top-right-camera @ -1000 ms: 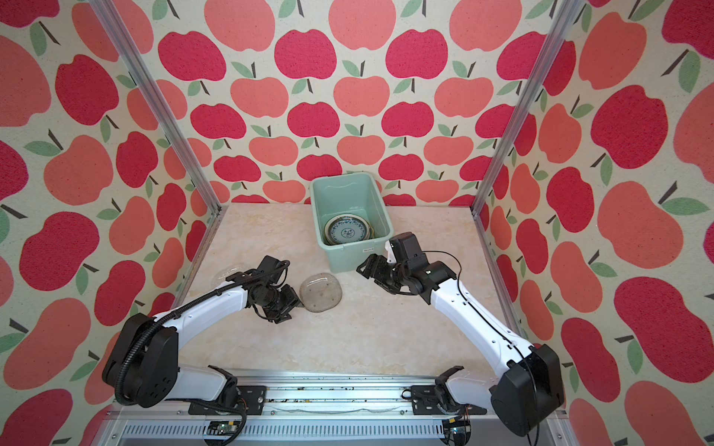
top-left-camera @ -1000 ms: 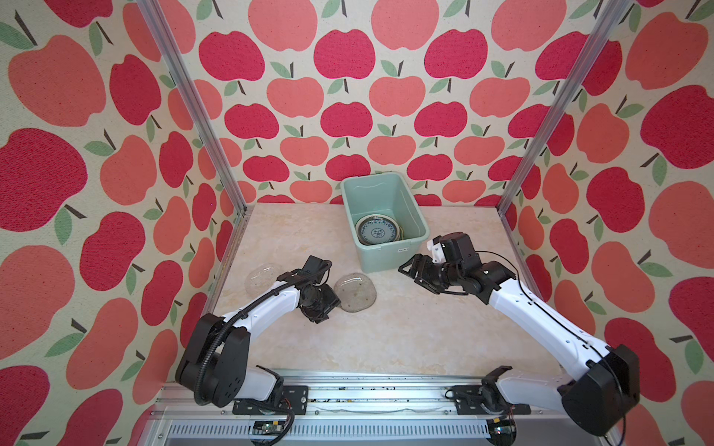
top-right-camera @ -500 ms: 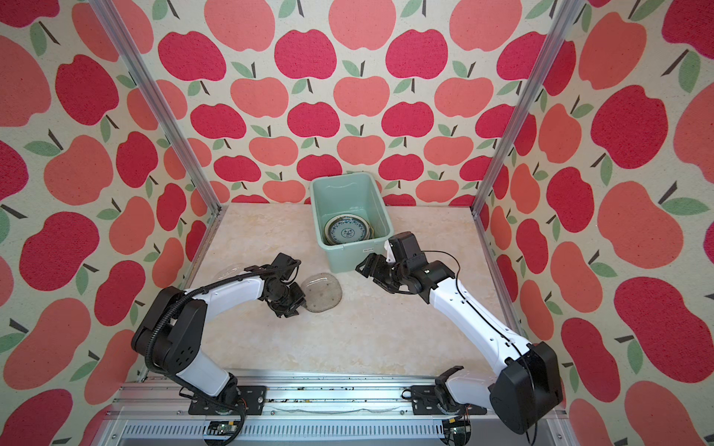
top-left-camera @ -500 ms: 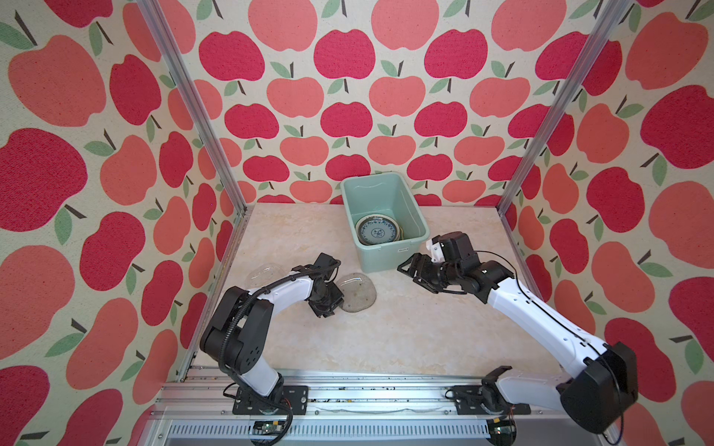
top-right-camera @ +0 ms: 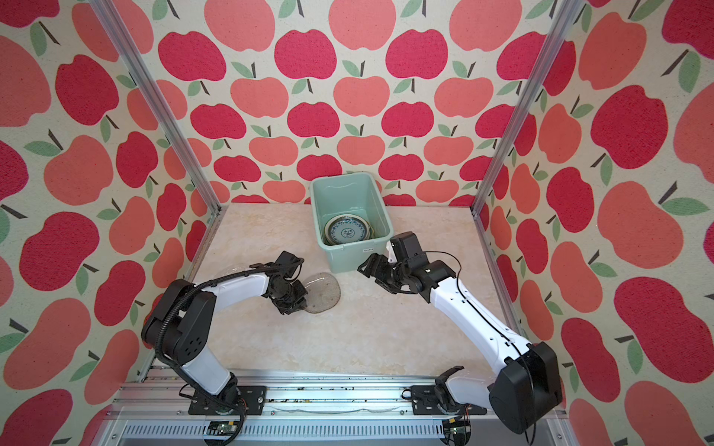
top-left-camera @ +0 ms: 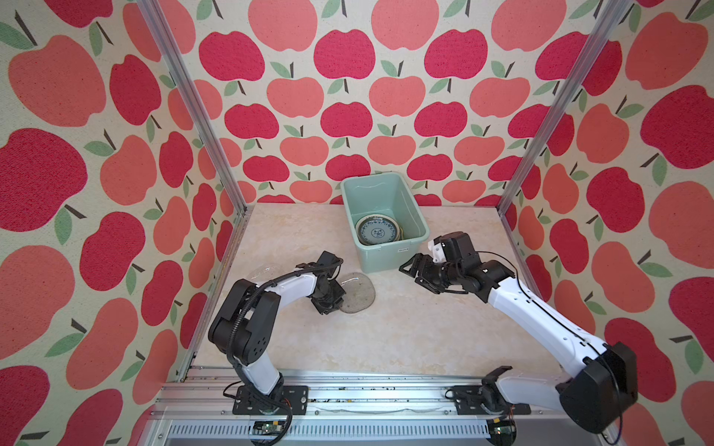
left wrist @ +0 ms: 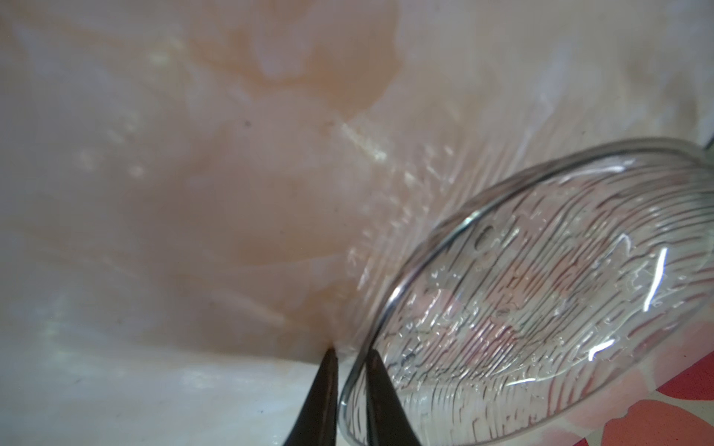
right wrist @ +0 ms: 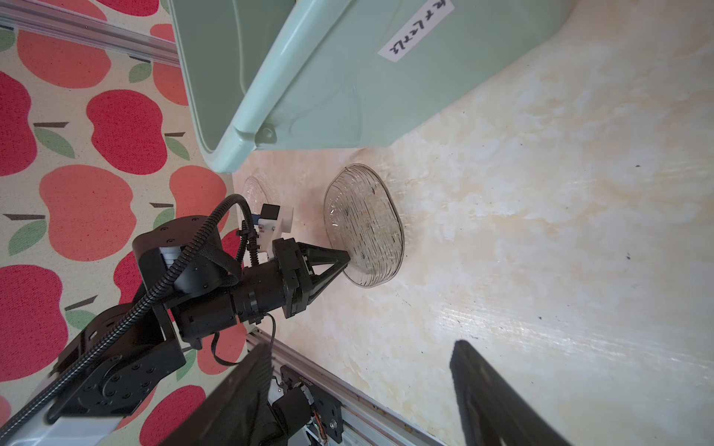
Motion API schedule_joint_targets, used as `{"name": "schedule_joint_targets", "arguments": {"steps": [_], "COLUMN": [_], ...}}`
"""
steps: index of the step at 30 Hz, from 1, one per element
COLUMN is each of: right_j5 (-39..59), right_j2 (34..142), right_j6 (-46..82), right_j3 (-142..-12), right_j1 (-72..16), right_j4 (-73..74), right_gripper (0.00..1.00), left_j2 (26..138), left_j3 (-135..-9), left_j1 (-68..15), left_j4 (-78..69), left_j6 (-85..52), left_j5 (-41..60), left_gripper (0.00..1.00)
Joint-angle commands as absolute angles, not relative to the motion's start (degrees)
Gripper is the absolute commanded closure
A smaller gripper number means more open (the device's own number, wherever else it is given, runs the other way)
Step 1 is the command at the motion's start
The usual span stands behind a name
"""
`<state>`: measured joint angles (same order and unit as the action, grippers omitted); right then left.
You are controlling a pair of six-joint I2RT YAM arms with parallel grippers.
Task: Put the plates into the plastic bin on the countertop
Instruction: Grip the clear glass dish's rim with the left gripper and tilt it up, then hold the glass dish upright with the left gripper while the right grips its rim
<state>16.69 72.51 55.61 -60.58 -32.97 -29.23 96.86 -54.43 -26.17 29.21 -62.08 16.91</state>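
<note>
A clear glass ribbed plate [top-left-camera: 357, 291] [top-right-camera: 322, 291] lies on the countertop [top-left-camera: 386, 340] in front of the mint-green plastic bin [top-left-camera: 382, 258] [top-right-camera: 347, 258]. My left gripper [top-left-camera: 335, 303] [left wrist: 351, 350] is shut on this plate's near rim [left wrist: 541, 309], one finger inside and one outside. The right wrist view shows the same grip on the plate [right wrist: 367, 224]. A blue-patterned plate [top-left-camera: 376, 229] [top-right-camera: 345, 230] lies in the bin on top of others. My right gripper [top-left-camera: 415, 270] [right wrist: 363, 345] hovers open and empty, right of the bin's front corner.
Another clear plate [top-left-camera: 266, 270] [right wrist: 253, 189] sits on the countertop behind my left arm, near the left wall. The bin [right wrist: 340, 85] stands against the back wall. Aluminium rails edge the countertop, and apple-patterned walls close in three sides.
My left gripper has moved in to the clear plate's near rim and closed on it, and the left arm's elbow has risen. The right arm has not moved.
</note>
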Motion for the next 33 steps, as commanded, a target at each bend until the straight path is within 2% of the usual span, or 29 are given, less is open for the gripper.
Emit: {"name": "schedule_joint_targets", "arguments": {"steps": [1,4,8,18,27,33], "right_j5": [17.5,17.4,17.0,17.3,24.4,27.6], "right_j2": [73.3,73.2,72.5,72.4,73.9,74.3], "right_j6": [55.2,55.2,55.2,52.3,43.1,39.4], "right_j3": [-62.1,-62.3,-62.5,-64.8,-74.3,-80.2], "right_j1": [-32.6,-32.4,-32.5,-31.7,-31.7,-32.5], "right_j4": [-30.4,-30.4,-30.4,-33.9,-38.4,-44.0], "right_gripper": [0.24,0.24,0.24,0.24,0.25,0.29], "left_j2": [97.3,96.6,93.1,74.0,60.9,59.6], "left_j3": [-55.2,-55.5,-55.0,-53.3,-62.2,-71.2], "left_j1": [-26.3,-26.2,-26.5,-28.2,-31.5,-31.6], "left_j4": [30.5,32.2,35.7,48.9,65.8,65.3], "left_j6": [-62.7,-62.3,-61.3,-53.5,-42.9,-40.5], "left_j5": [14.7,15.1,15.8,19.2,22.2,23.8], "left_gripper": [0.9,0.96,1.0,1.0,1.0,1.0]}}
